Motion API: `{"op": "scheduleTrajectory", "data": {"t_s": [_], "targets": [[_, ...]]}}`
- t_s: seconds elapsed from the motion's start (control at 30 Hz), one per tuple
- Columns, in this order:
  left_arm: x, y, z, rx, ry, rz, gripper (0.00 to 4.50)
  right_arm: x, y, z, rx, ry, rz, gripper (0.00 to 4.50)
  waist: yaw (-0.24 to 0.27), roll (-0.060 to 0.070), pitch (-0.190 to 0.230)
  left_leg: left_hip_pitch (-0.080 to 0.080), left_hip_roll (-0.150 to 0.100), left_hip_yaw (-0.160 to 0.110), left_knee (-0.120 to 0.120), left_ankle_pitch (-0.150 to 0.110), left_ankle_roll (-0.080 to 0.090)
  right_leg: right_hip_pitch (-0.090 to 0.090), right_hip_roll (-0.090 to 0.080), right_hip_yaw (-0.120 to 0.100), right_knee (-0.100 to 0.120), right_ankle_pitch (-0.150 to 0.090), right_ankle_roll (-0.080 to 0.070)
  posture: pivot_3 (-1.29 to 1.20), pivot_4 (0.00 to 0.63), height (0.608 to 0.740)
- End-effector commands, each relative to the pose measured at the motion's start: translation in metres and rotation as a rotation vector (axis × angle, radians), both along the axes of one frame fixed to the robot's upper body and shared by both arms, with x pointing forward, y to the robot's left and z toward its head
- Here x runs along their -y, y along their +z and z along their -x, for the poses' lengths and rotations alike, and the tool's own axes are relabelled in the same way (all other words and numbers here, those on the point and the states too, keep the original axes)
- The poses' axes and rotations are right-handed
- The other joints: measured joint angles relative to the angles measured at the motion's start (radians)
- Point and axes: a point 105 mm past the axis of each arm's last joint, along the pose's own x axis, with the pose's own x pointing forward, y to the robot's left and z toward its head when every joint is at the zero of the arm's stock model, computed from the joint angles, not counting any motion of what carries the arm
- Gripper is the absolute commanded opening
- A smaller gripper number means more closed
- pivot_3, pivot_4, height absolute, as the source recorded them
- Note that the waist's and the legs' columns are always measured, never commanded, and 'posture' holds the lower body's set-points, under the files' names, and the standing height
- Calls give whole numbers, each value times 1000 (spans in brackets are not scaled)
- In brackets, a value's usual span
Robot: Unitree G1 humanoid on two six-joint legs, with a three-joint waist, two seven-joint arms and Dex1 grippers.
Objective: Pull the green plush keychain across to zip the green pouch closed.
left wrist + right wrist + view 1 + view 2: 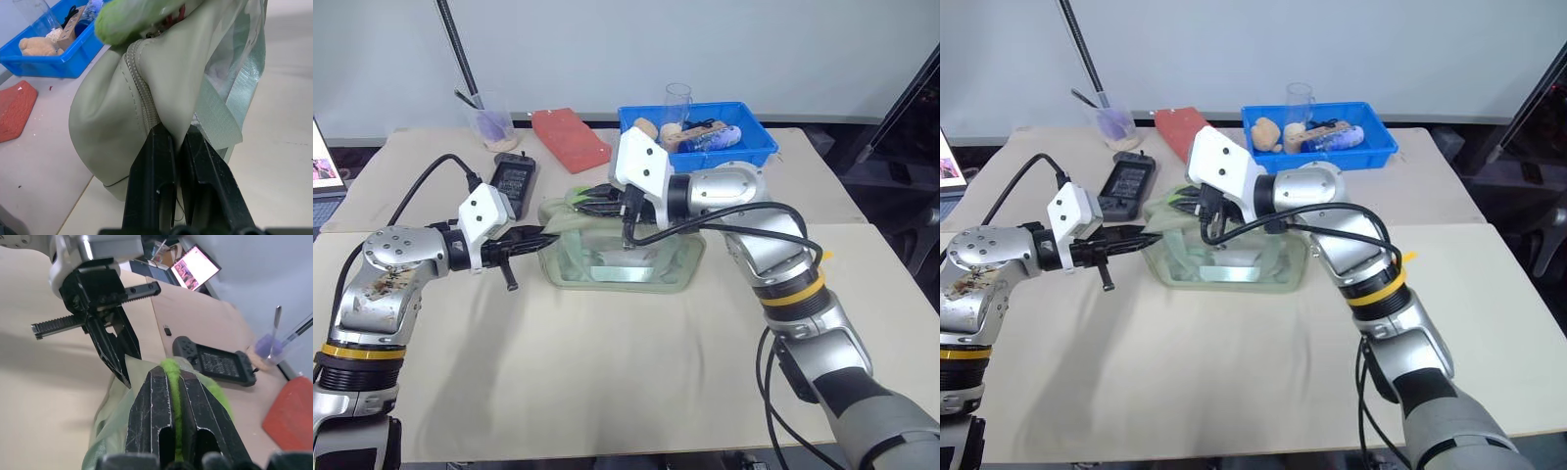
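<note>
Green plush keychain [172, 377] sits at the pouch's left top end, squeezed between the right gripper's [168, 379] two black fingers, lime fuzz bulging out on both sides of them. Green pouch [636, 259] stands mid-table on the beige cloth, clear window panel facing the robot. Left gripper [173, 134] has its fingers pressed together on the pouch's left end fabric, right by the zipper [142, 83] seam, pinching it. Right arm reaches across over the pouch top from the right, so both grippers meet at the same end, close to each other. Behind the pouch: red flat case [570, 137], black device [513, 179] just left of the pouch, blue bin [700, 137] with small items, clear cup [492, 125] at back left. Laptop [195, 268] off at the far left edge.
</note>
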Motion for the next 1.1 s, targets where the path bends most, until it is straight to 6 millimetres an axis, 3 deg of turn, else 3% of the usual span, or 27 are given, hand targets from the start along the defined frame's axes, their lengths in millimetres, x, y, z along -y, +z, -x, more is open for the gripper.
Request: {"op": "scheduleTrajectory", "data": {"t_s": [0.03, 0.33, 0.53, 0.73, 0.83, 0.97, 1.1], "targets": [[3, 0, -1, 9, -5, -10, 0, 30, 27, -4, 73, -95, -62, 63, 1, 0, 0, 0, 0, 0, 0, 0, 0, 0, 0, 0, 0, 0, 0, 0, 150, 740], [-4, 0, -5, 25, 37, -8, 0, 122, 45, -29, 119, -468, -118, 63, -2, 0, 0, 0, 0, 0, 0, 0, 0, 0, 0, 0, -1, 0, 0, 0, 150, 740], [-4, 0, -8, 29, 49, -4, 0, 162, 43, -26, 122, -614, -104, 63, -3, 0, 0, 0, 0, 1, -1, 0, 0, 0, 0, 0, -1, 0, 0, 0, 150, 740], [-2, -3, -9, 18, 39, 2, 0, 216, 8, -38, 54, -858, -112, 63, -2, 0, 0, 0, 0, 1, 0, 0, 0, 1, 0, 1, -2, 0, 0, 0, 150, 740], [-1, -3, -9, 18, 33, 2, 0, 231, -17, -44, -26, -956, -179, 63, -1, 0, 0, 0, 0, 1, 0, 0, 0, 1, 0, 1, -2, 0, 0, 0, 150, 740], [1, -3, -11, 17, 26, 2, 0, 228, -63, -51, -200, -1018, -325, 63, -2, 0, 0, 0, 0, 1, -1, 0, 0, 1, 0, 1, -2, 0, 0, 0, 150, 740], [4, -4, -10, 16, 14, -1, 0, 204, -98, -53, -370, -999, -397, 63, -4, 0, 0, 1, 0, 1, -1, 0, 0, 1, 0, 1, -2, 0, 0, 0, 150, 740]]}}
